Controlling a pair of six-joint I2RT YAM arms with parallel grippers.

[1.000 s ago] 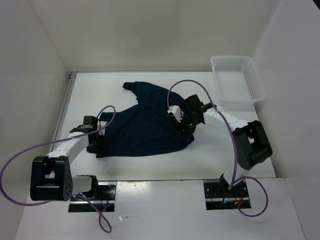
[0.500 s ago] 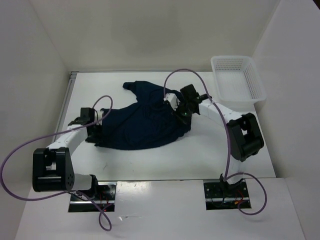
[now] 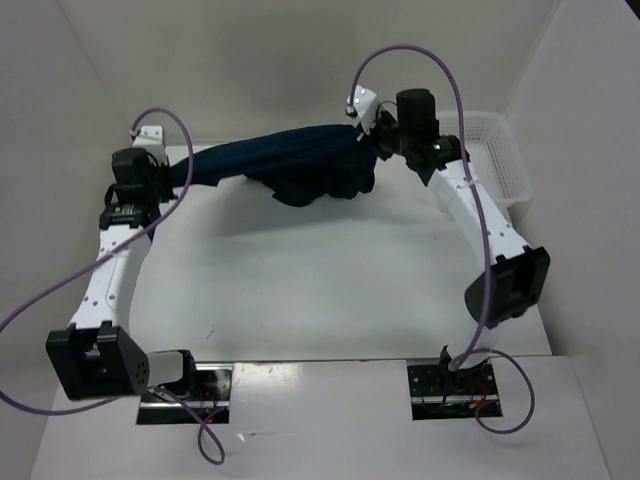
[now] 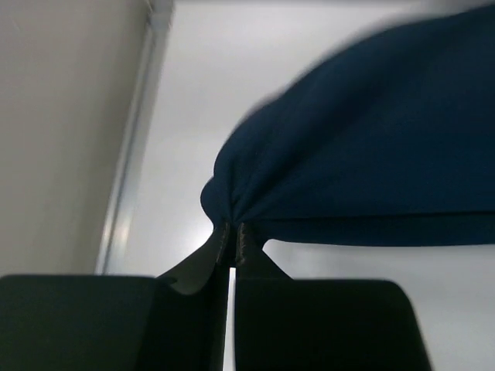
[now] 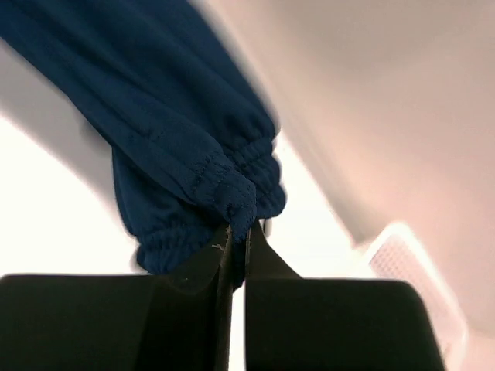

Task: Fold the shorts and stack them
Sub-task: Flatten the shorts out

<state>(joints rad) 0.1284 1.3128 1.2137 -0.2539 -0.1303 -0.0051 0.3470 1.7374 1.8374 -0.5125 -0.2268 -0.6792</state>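
Shorts [image 3: 300,165] hanging between both arms
Wrist cams: left fingers [image 4: 213,259], right fingers [image 5: 220,260] clamped on fabric; only top shows the sag.

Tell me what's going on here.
Two robot arms hold the shorts stretched between them above the far side of the table. The left gripper is pinched on one end, the right gripper on a gathered elastic edge at the other. The middle sags. Nothing is folded yet; the white basket sits far right.
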